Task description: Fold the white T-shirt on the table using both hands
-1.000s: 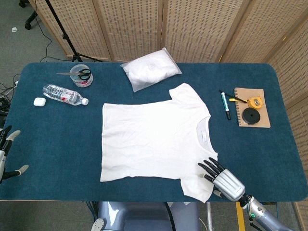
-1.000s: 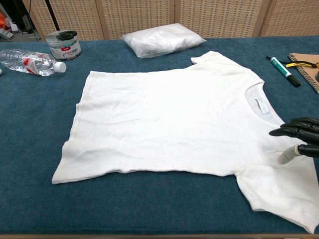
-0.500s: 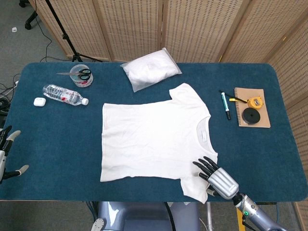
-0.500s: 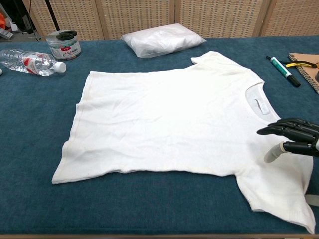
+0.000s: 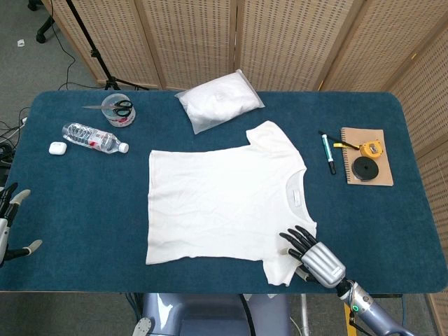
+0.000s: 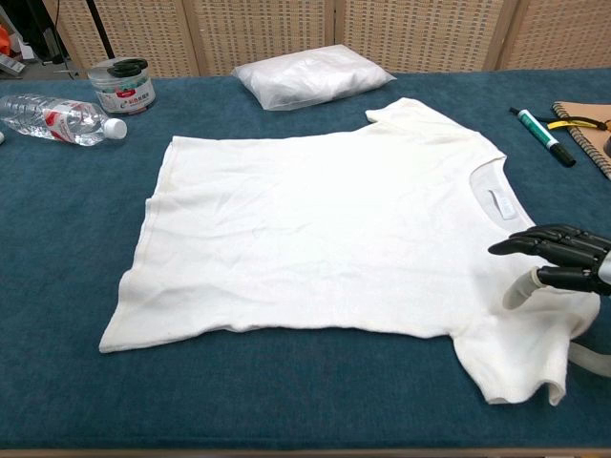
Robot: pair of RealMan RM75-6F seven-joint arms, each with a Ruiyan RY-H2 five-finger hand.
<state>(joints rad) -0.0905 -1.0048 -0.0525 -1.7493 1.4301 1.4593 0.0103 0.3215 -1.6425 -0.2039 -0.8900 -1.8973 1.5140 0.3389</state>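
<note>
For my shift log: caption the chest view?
Right hand gathers the near sleeve of the flat white T-shirt on the blue table.

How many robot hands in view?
2. The right hand rests on the white T-shirt's near sleeve; the left hand sits at the table's left edge, partly cut off.

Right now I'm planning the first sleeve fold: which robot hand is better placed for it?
The right robot hand. It lies on the white T-shirt's near sleeve, whose edge looks curled up. The left robot hand sits over the table's left edge, far from the shirt.
</note>
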